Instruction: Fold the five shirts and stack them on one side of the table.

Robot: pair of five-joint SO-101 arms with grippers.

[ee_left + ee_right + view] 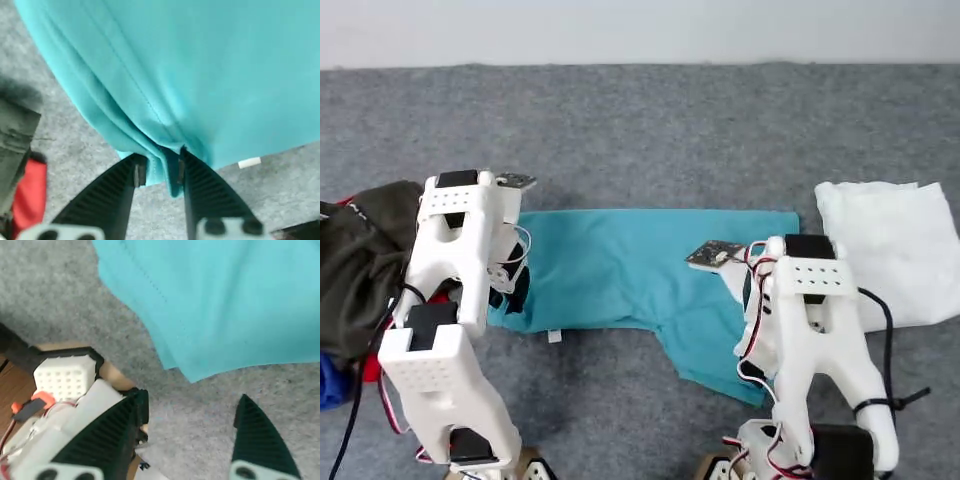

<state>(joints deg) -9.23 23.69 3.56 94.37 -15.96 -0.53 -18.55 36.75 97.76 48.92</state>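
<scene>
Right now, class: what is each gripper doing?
Left gripper: letting go of the teal shirt.
Right gripper: open, holding nothing.

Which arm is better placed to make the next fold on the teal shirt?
Left. The left gripper is opening at the shirt's edge, letting it go; the right gripper is open above the mat, holding nothing.

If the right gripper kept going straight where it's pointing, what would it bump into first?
The right gripper would probably meet the grey felt table cover first, just short of the teal shirt; depth is unclear.
</scene>
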